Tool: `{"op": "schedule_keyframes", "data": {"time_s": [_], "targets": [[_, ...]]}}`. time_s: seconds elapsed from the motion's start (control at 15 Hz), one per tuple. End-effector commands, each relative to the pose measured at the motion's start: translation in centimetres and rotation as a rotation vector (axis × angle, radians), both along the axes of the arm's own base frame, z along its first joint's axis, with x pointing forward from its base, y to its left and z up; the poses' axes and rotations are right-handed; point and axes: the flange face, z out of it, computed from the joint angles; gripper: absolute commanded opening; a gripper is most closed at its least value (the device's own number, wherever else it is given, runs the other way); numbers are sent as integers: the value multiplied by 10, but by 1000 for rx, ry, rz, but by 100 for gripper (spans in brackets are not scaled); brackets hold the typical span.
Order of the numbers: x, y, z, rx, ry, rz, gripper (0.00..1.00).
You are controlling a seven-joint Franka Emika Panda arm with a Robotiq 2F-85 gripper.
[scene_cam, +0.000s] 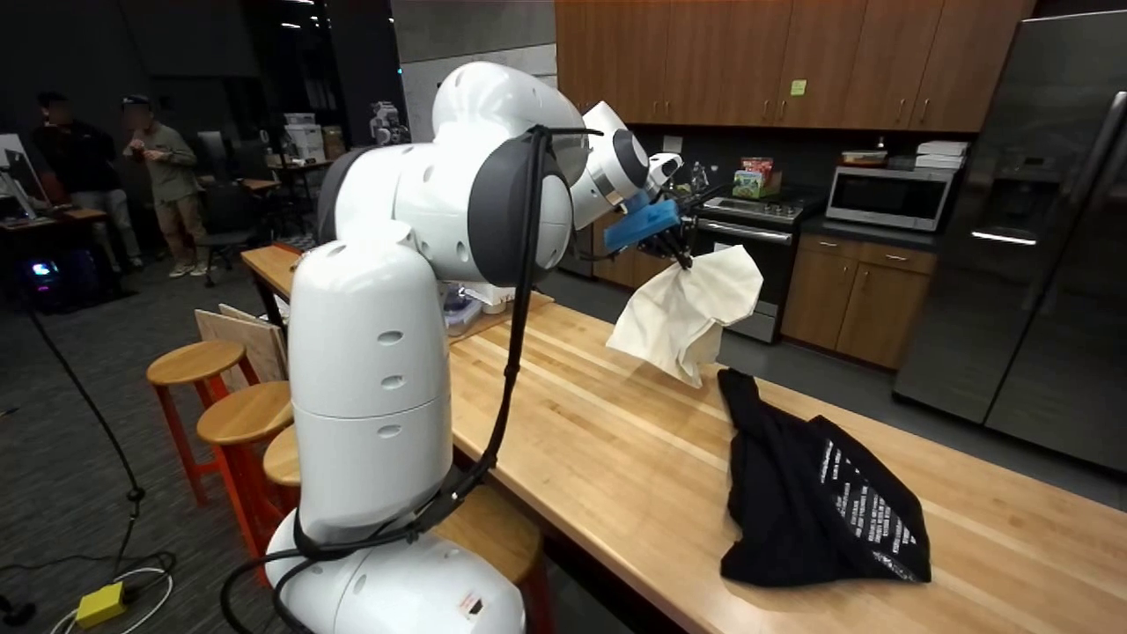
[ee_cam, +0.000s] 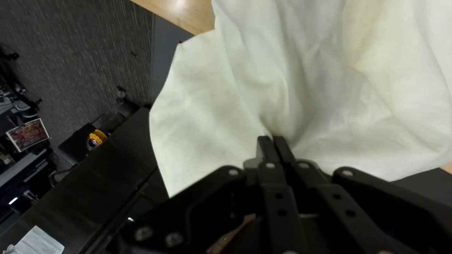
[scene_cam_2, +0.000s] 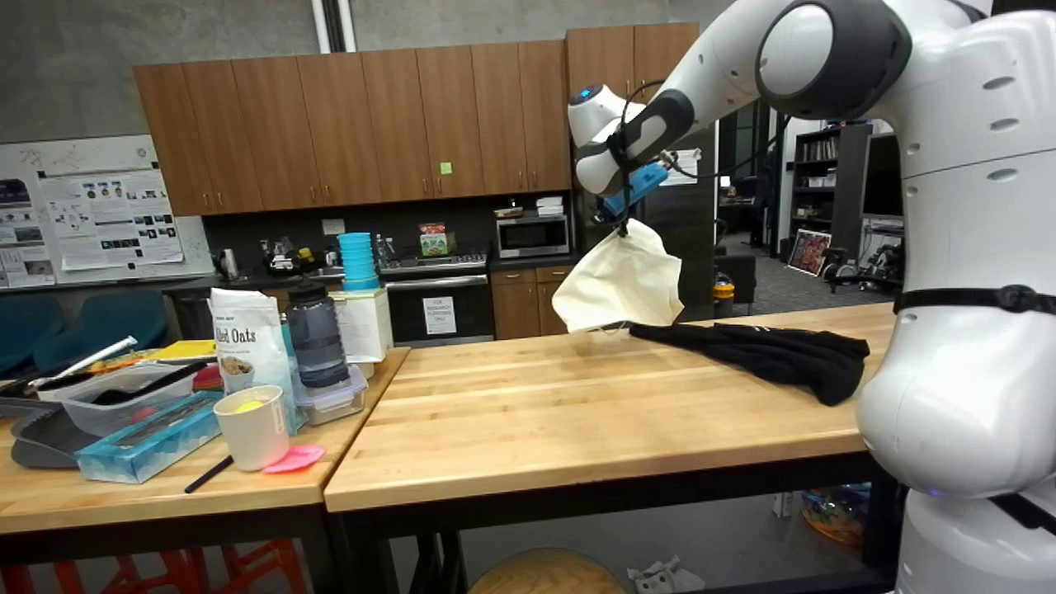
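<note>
Cream cloth (ee_cam: 204, 116) hangs in a bunched fold from the gripper (ee_cam: 272, 138). The jaws are closed down on it: in the wrist view the two fingers (ee_cam: 265, 150) lie side by side with only a sliver between them. From their tips the cloth, creased and loose, fans out there from eight o'clock up through twelve and round to nearly four. Past its edge, a bit of wooden table (ee_cam: 180, 12) shows at eleven o'clock and grey floor (ee_cam: 88, 60) at ten.

In both exterior views the cloth hangs by the table's kitchen-side edge; I cannot tell whether its lowest corner touches the wood. Taking the cloth as the centre of the dial in an exterior view, a blue block (scene_cam: 643, 226) sits on the wrist at eleven o'clock, and the white arm (scene_cam: 370, 326) reaches in from ten. A black garment (scene_cam: 792, 502) with rows of white print lies rumpled on the table at five o'clock. Farther out are a microwave (scene_cam: 889, 198) at two o'clock, a dark fridge (scene_cam: 1012, 238) between two and three, wooden stools (scene_cam: 246, 414) between eight and nine, and two people (scene_cam: 163, 167) between nine and ten.

In an exterior view, a neighbouring table (scene_cam_2: 280, 487) between eight and nine o'clock of the cloth holds a bag of oats (scene_cam_2: 245, 330), a dark bottle (scene_cam_2: 318, 338) and a mug (scene_cam_2: 256, 437).
</note>
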Motion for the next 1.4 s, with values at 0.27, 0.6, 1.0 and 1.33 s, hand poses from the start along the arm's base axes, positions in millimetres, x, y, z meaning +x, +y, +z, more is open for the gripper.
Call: {"op": "schedule_keyframes", "data": {"time_s": [0.27, 0.6, 1.0, 1.33], "targets": [[-1, -11, -3, -11, 8, -18, 0], [1, -6, -9, -12, 16, -10, 0], [1, -6, -8, -12, 15, -11, 0], [1, -6, -8, -12, 15, -11, 0]]}}
